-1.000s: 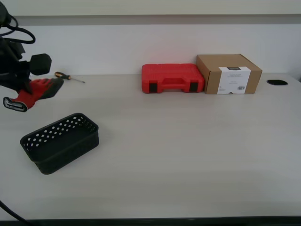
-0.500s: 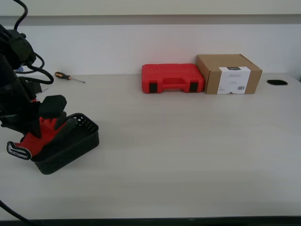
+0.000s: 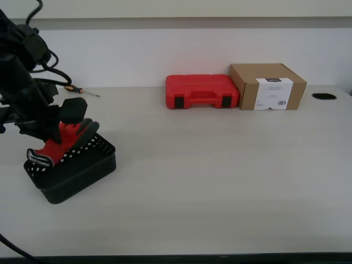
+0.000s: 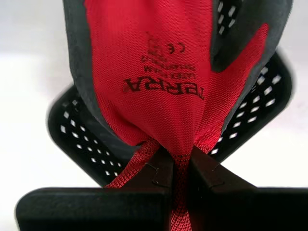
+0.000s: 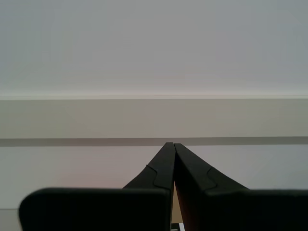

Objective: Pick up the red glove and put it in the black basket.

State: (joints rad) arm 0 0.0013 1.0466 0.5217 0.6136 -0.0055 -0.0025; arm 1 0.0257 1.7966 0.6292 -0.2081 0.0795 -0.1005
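The red glove [image 3: 61,138] with dark fingertips hangs over the black basket [image 3: 82,170] at the exterior view's left, its pale-edged cuff above the basket's near end. My first gripper [image 4: 174,166] is shut on the red glove [image 4: 159,72] near its cuff; below it the black basket [image 4: 250,125] shows its perforated walls. My first gripper [image 3: 58,126] sits just above the basket in the exterior view. My second gripper [image 5: 172,151] is shut on nothing and faces a pale wall; it does not show in the exterior view.
A red tool case [image 3: 202,91] and a cardboard box [image 3: 268,86] stand at the back of the table. A small screwdriver [image 3: 77,89] lies at the back, toward the exterior view's left. A dark hole [image 3: 323,96] marks the table at the exterior view's far right.
My first gripper carried the glove from above the table down and over the basket, then shifted slightly toward the back, so the glove now hangs into the basket.
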